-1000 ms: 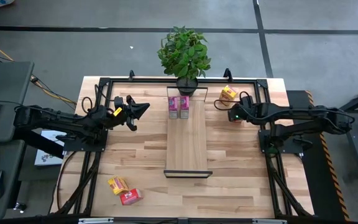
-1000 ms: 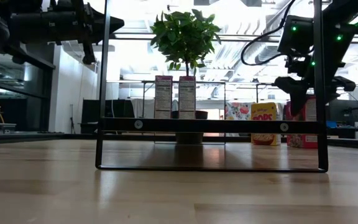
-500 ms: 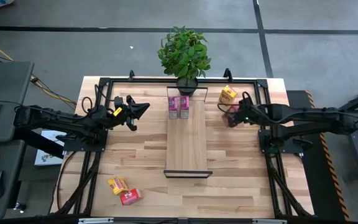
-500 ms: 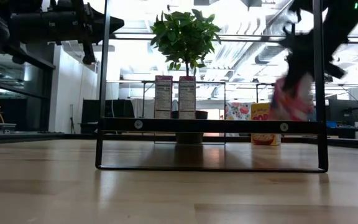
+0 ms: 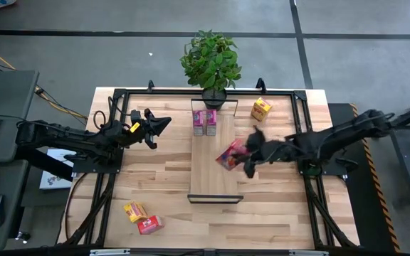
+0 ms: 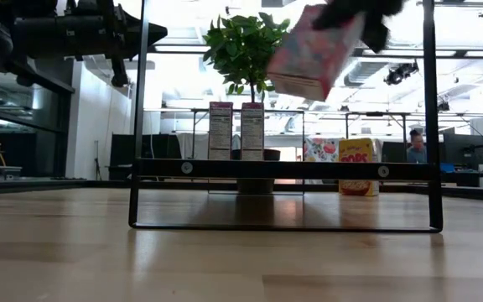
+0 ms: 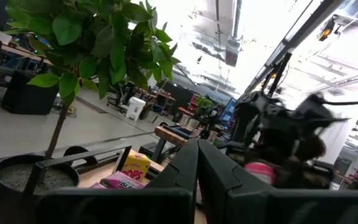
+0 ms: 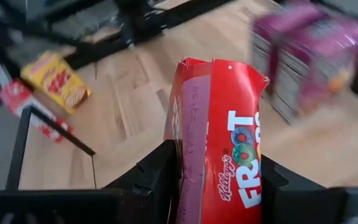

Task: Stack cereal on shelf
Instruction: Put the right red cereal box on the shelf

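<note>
The right gripper (image 5: pixel 242 158) is clamped on a red cereal box (image 5: pixel 230 154), its fingers pressed against the box's two broad faces, as the right wrist view shows with the red cereal box (image 8: pixel 219 155) standing up between the dark fingers (image 8: pixel 151 174). In the high view it holds the box tilted in the air over the right edge of the shelf (image 5: pixel 212 167), at about 3 o'clock from the board's middle; in the low view the box (image 6: pixel 313 54) hangs well above the shelf's frame (image 6: pixel 283 168). Two pink boxes (image 5: pixel 206 121) stand upright side by side at the shelf's 12 o'clock end, just in front of a potted plant (image 5: pixel 211 60). A yellow box (image 5: pixel 261 108) stands on the table at about 2 o'clock from the shelf, well apart from it. Another yellow box (image 5: pixel 134 211) and a second red box (image 5: pixel 149 225) lie touching each other on the table at about 7 o'clock. The left gripper (image 5: pixel 161 125) waits at about 10 o'clock from the shelf, fingers closed together and holding nothing.
</note>
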